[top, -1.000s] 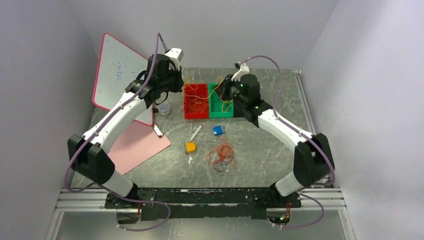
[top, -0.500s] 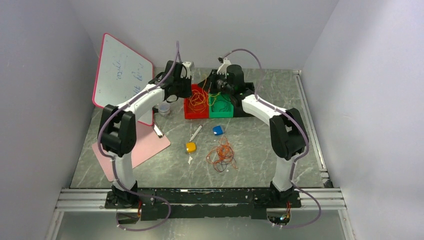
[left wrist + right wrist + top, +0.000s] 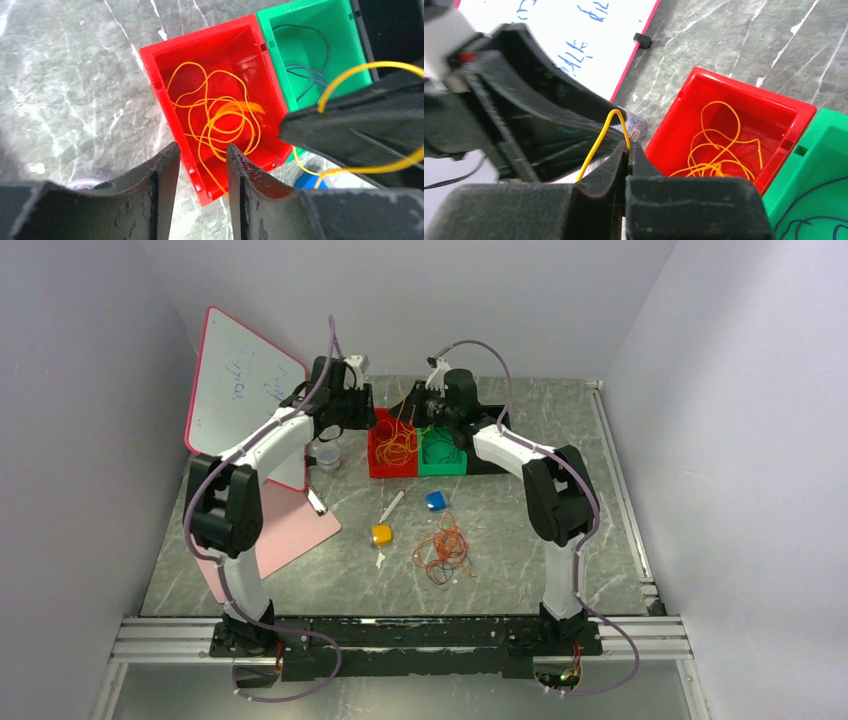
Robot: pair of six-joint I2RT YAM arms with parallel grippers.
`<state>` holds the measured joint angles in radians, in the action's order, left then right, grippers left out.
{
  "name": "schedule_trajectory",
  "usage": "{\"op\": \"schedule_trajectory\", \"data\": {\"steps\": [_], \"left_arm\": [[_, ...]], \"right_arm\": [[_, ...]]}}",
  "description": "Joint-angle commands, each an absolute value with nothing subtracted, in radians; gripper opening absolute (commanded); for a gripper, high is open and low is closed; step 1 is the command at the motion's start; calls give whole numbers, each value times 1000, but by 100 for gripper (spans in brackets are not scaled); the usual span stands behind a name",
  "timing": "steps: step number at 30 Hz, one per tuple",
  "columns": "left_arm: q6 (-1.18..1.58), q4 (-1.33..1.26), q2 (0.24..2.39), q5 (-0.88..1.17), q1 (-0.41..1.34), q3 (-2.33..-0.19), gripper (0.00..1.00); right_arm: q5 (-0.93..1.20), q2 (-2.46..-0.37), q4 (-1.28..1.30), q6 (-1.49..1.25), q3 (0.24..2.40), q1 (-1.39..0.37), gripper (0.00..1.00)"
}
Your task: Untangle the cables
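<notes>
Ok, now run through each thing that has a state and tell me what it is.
Left gripper: open, empty.
Right gripper: shut on a yellow cable.
Red bin: holds loose yellow coils.
Green bin: holds a dark cable.
Loose tangle: knotted, not held.

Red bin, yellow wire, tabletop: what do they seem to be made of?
Red bin: likely moulded plastic, glossy; light glints on its inner wall. Yellow wire: thin, probably plastic-coated, smooth; it lies in loose loops. Tabletop: grey with white veins, marble-look, possibly only printed.
</notes>
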<state>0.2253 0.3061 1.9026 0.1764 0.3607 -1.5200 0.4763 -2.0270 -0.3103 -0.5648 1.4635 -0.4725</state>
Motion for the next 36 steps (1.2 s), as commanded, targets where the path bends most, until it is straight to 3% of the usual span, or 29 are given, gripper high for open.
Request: {"op": "schedule_trajectory", "data": {"steps": [1,10,20,36], "left_arm": [[229,264,1800,187,342,-1479,45],[202,276,1612,73,301,-1408,47],[158,169,1363,-93,279,-1146,51],[129,125,1330,-158,278,-1074,50]], "right_arm": [[484,-2061,-317,-570,1507,-471,0],[456,-2154,-224,-540,1639,-485,0],[431,-2260,-117,-469,1794,-534,0],[341,-2324,49,-316,1866,-533,10]]}}
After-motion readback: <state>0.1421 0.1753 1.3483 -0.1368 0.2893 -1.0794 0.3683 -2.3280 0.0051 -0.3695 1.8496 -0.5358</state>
